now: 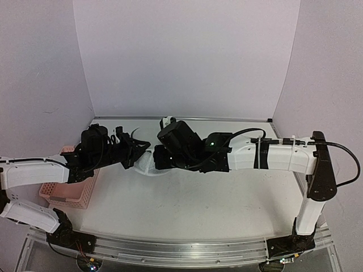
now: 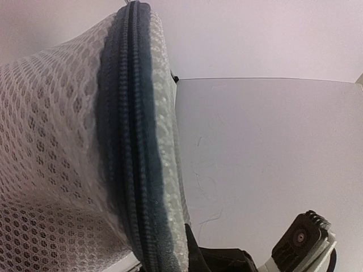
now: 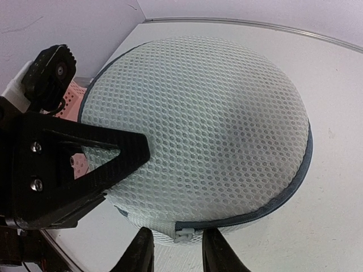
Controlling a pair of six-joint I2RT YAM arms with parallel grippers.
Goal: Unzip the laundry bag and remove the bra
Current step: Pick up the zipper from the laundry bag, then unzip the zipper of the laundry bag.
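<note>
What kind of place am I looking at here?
Probably a robotics lab bench: plain backdrop panels box in a white table, two robot arms are bolted to a metal rail, and the props are a mesh laundry bag and pink basket.

Robot lab: white-walled table [image 1: 227,198]

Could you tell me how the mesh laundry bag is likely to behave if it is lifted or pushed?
The laundry bag is thin open mesh, so probably light and soft in the walls. The dark zip around its rim looks stiffer, so it may keep its round shape. Being round, it could roll if stood on edge.
</note>
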